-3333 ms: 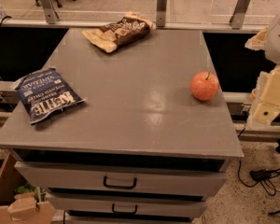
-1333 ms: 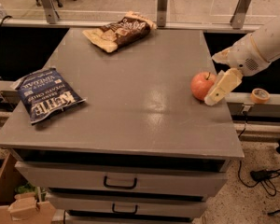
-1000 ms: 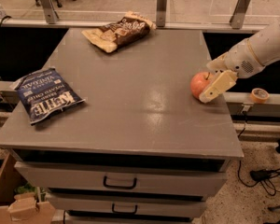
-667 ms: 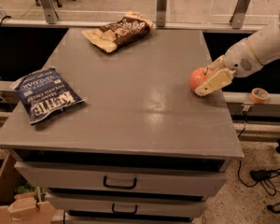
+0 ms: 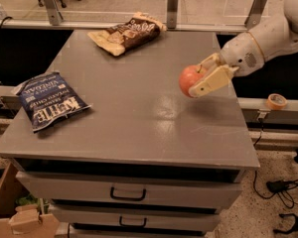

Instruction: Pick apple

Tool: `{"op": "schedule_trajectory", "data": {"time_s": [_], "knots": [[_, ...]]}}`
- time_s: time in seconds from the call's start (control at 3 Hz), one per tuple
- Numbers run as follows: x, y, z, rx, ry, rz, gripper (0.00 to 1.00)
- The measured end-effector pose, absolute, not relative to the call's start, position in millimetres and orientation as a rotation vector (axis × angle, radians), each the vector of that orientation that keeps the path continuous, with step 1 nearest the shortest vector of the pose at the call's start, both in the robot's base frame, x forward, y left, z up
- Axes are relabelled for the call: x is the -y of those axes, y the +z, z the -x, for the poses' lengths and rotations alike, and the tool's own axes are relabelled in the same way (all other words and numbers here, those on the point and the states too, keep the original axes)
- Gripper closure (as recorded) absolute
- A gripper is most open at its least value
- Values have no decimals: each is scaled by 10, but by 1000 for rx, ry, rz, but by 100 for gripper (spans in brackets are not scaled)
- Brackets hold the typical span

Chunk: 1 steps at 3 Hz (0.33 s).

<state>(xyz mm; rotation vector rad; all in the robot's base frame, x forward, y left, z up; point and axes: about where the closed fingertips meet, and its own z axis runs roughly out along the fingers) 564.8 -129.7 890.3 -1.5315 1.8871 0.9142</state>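
There is one apple (image 5: 186, 78), held in the one end effector (image 5: 197, 79) at the frame's right. There are two chip bags: a blue bag (image 5: 48, 102) and a brown bag (image 5: 126, 32).

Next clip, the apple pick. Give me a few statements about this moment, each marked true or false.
1. The tool is closed around the apple. True.
2. The blue chip bag lies near the left edge of the table. True.
3. The brown chip bag touches the apple. False: it lies at the table's far edge, well apart from the apple.
4. The roll of tape sits on the tabletop. False: it rests on a ledge to the right, off the table.
5. The tool reaches in from the left side. False: the arm comes in from the right side of the view.
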Motion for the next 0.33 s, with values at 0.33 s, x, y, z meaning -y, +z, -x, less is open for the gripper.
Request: {"op": "schedule_trajectory", "data": {"time_s": [0.33], "knots": [[1195, 8966, -5623, -1854, 957, 1525, 100]]}}
